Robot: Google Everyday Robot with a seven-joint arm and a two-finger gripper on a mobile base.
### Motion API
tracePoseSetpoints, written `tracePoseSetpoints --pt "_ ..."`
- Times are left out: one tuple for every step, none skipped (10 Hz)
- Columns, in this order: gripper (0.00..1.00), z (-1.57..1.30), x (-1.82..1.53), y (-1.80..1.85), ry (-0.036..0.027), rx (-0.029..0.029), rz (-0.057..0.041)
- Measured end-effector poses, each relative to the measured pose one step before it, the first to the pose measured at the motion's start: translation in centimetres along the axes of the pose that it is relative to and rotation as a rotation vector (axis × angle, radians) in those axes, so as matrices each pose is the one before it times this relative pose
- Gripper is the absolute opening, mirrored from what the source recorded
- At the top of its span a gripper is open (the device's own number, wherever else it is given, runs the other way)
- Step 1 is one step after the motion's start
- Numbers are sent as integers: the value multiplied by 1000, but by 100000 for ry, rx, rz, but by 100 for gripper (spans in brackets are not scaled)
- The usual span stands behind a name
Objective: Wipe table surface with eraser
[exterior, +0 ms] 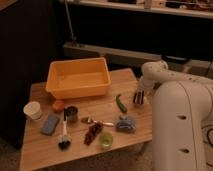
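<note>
Gripper (139, 98) over right edge of table surface (44, 154), grip state can't tell. Eraser (50, 124) well apart, near left edge, long axis roughly front-to-back.

White arm (176, 117) at the right, dark pincer (139, 98) straight down beneath its rounded wrist (153, 70).

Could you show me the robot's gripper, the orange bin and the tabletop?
table surface (42, 150): camera view, bare front-left wood.
gripper (139, 98): camera view, its dark tip, above the table surface's right side.
orange bin (80, 90): camera view, front wall.
</note>
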State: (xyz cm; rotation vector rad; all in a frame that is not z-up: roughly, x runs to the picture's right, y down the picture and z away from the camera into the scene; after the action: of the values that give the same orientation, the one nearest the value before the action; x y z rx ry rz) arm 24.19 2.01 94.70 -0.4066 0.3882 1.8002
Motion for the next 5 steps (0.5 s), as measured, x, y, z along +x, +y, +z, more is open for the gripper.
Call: tracePoseSetpoints --pt "0 191 -785 342 -495 -57 712" --pt "0 321 -398 677 42 -28 -203" --pt "0 224 -548 1046 -220 -370 -430" --pt "0 369 -520 1422 -47 -255 -971" --pt "0 448 -673 2377 -344 -692 -2176"
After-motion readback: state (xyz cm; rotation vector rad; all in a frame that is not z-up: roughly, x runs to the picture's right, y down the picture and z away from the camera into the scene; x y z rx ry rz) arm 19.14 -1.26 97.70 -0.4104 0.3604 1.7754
